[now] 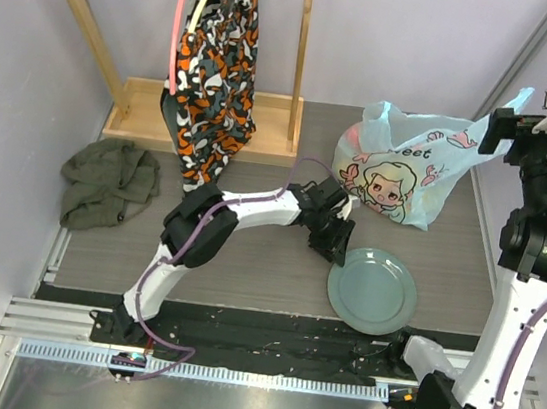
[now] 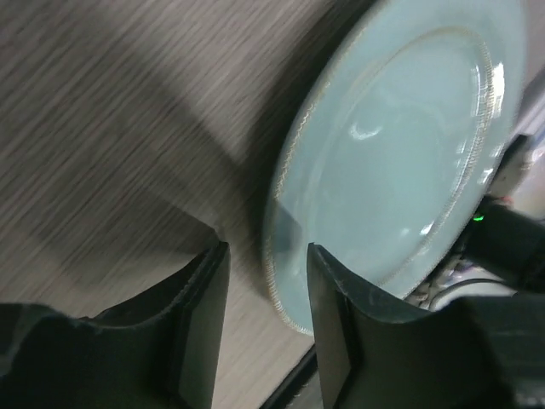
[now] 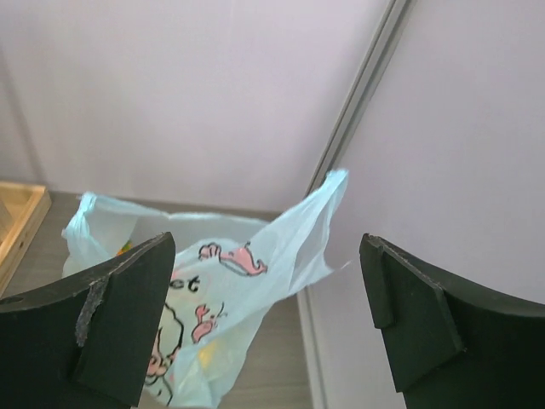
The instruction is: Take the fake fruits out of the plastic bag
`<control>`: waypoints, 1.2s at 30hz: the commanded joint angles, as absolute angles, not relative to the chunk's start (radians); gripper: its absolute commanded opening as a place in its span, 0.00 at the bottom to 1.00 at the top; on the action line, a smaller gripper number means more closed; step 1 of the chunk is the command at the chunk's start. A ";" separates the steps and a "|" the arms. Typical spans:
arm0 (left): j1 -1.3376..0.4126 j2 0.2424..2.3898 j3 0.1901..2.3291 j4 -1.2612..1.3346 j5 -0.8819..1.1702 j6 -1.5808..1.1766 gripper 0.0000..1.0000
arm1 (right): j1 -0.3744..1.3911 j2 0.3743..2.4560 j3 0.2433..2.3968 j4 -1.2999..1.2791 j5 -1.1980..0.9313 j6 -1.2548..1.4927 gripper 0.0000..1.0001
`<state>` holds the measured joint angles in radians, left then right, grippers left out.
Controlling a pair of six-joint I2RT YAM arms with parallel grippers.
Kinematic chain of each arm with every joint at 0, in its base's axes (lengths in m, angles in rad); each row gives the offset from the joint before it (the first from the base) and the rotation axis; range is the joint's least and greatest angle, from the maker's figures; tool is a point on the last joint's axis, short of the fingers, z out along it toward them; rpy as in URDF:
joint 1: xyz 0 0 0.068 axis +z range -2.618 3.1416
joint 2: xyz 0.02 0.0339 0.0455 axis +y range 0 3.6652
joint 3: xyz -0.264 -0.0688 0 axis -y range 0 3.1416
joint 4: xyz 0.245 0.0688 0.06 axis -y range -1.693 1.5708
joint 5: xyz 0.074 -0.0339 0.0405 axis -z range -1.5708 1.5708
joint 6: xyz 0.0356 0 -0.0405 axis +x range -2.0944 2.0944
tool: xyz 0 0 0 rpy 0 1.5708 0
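Left pincer (image 2: 266, 250) jaws partly apart, empty, at the plate (image 2: 400, 162) rim. Right pincer (image 3: 266, 247) wide apart above the plastic bag (image 3: 230, 281), beyond plate.

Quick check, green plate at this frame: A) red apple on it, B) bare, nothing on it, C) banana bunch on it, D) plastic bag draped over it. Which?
B: the plate shows only its bare glazed surface in both the top view and the left wrist view, and the plastic bag stands apart from it, farther back on the table.
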<state>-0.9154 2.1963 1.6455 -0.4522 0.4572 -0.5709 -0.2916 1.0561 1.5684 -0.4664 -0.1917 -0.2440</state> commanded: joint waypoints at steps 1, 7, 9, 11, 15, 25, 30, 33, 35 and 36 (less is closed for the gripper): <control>-0.914 2.252 1.726 -0.397 0.530 -0.623 0.45 | -0.291 1.104 1.548 -0.429 -0.232 -0.307 0.98; -0.910 2.316 1.744 -0.328 0.678 -0.646 0.12 | -0.291 1.112 1.529 -0.465 -0.255 -0.299 0.97; -0.893 2.293 1.712 -0.330 0.673 -0.643 0.00 | -0.291 1.123 1.534 -0.466 -0.273 -0.285 0.97; -0.867 2.270 1.677 -0.350 0.646 -0.638 0.00 | -0.291 1.127 1.545 -0.468 -0.300 -0.272 0.96; -0.807 2.188 1.603 -0.428 0.589 -0.588 0.00 | -0.291 1.138 1.545 -0.468 -0.356 -0.247 0.95; -0.548 1.916 1.272 -0.499 0.560 -0.509 0.01 | -0.256 1.101 1.431 -0.419 -0.385 -0.196 0.94; -0.541 1.907 1.250 -0.519 0.546 -0.477 0.45 | -0.213 1.114 1.413 -0.402 -0.368 -0.178 0.93; -0.538 1.861 1.241 -0.561 0.532 -0.454 0.59 | -0.190 1.121 1.416 -0.403 -0.353 -0.170 0.93; -0.534 1.824 1.241 -0.613 0.540 -0.433 0.68 | -0.190 1.129 1.416 -0.403 -0.342 -0.147 0.94; -0.529 1.809 1.247 -0.639 0.546 -0.422 0.73 | -0.189 1.134 1.419 -0.403 -0.331 -0.137 0.94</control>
<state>-0.5301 1.9163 1.2362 -0.5461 0.5426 -0.4812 -0.1959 1.1233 1.4097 -0.4614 -0.3618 -0.1837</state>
